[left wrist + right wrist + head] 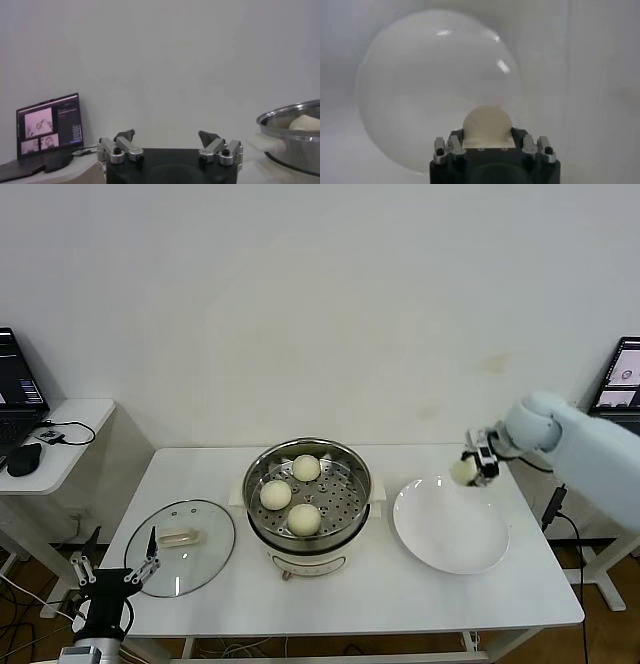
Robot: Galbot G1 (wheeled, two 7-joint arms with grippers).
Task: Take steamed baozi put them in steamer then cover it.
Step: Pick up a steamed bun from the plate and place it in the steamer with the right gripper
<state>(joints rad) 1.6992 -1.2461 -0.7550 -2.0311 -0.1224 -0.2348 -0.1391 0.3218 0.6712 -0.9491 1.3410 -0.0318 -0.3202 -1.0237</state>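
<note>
The steamer (307, 529) stands mid-table with three baozi on its perforated tray: one at the back (306, 468), one at the left (275, 494), one at the front (304, 519). My right gripper (470, 470) is shut on the fourth baozi (463, 472) and holds it above the far right rim of the white plate (450, 544). In the right wrist view the baozi (487, 126) sits between the jaws over the plate (410, 90). The glass cover (180, 547) lies flat left of the steamer. My left gripper (112, 576) is open at the table's front left edge, near the cover.
A side table (70, 434) with a laptop and mouse stands at the left. Another screen (622, 374) is at the far right. In the left wrist view the steamer's rim (292, 117) shows with a laptop (47, 127) farther off.
</note>
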